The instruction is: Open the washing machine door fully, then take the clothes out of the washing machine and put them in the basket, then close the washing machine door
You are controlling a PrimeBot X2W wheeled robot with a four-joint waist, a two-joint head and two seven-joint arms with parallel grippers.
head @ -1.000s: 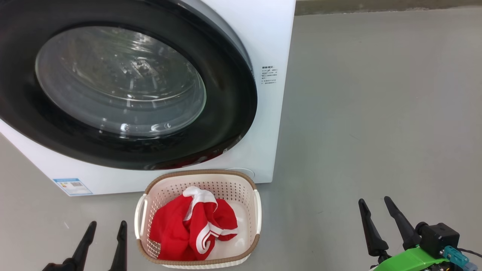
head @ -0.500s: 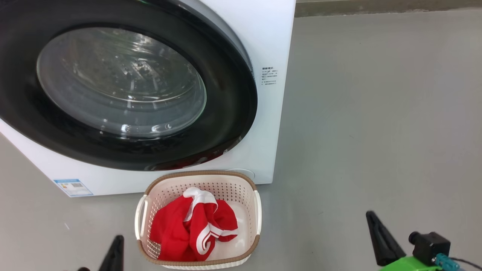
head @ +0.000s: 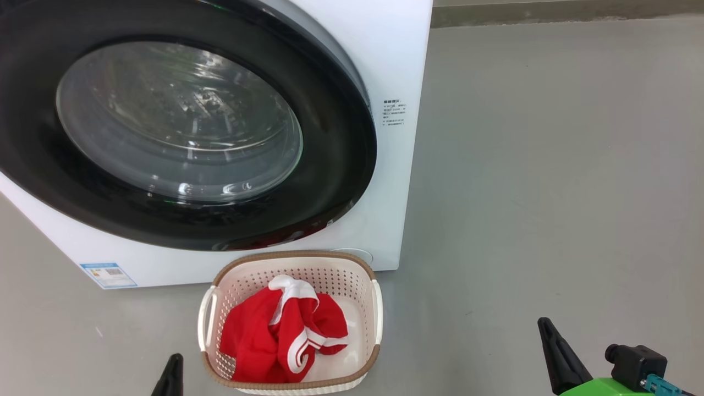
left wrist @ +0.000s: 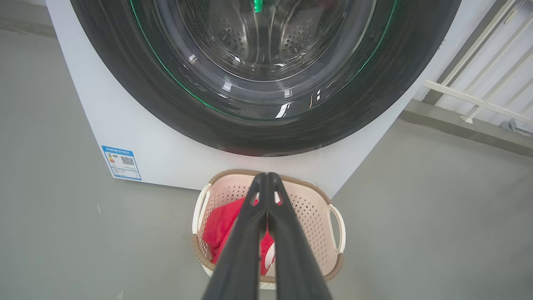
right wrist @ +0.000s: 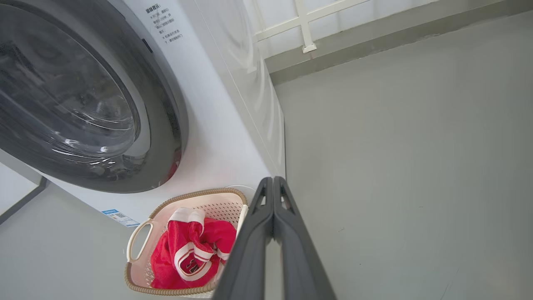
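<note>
The clothes (head: 264, 341) are laid in the basket (head: 292, 255), and the washing machine door (head: 341, 165) is seen shut; both jaws are pressed together, empty. Nothing is judged left.

Long black tapered jaws; green bracket (head: 597, 388); black box (head: 638, 366); teal plug (head: 658, 384).

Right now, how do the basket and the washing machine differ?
The basket is small, cream with a brown rim; the washing machine is a big white box. The basket is open-topped; the washing machine has its door shut. The basket holds the red clothes; through the machine's glass no clothes show. Both stand on the grey floor.
</note>
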